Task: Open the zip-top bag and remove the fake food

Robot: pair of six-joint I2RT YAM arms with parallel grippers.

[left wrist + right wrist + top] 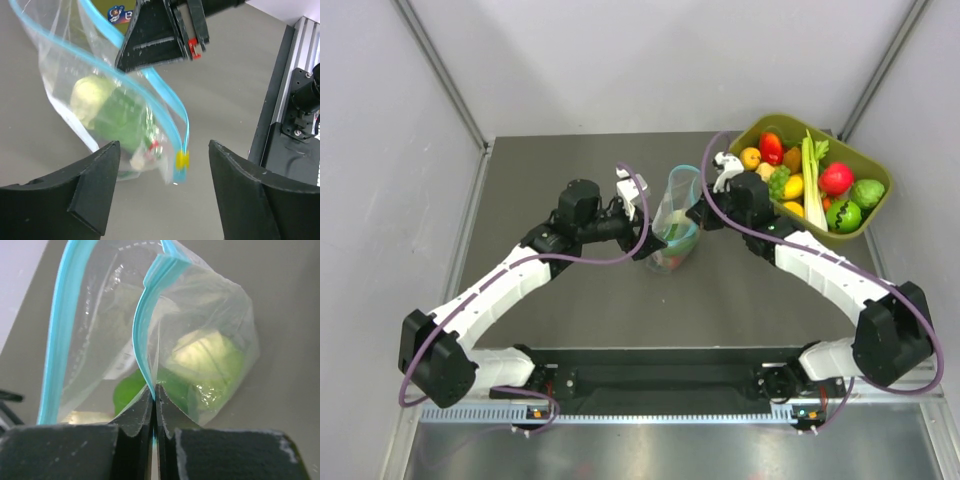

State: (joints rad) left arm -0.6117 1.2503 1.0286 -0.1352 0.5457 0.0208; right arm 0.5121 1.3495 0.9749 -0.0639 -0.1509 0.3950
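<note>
Opening step, seemingly well along: zip-top bag (pixel 677 222) upright in the middle of the table (pixel 550 170), left of the green tub (pixel 842 147), mouth gaping upward, fake food (pixel 107 107) (pale cabbage, dark green pepper) lying at the bottom. Right gripper (pixel 155 407) pressed tight on one blue lip of the zip strip. Left gripper (pixel 164 187) spread wide at the bag's left side, holding nothing. Next, probably: close left on the opposite lip, pull apart gently, then reach in.

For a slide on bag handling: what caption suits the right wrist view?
Right gripper shut on the teal zip strip of a clear plastic bag, pale green toy cabbage inside.
</note>
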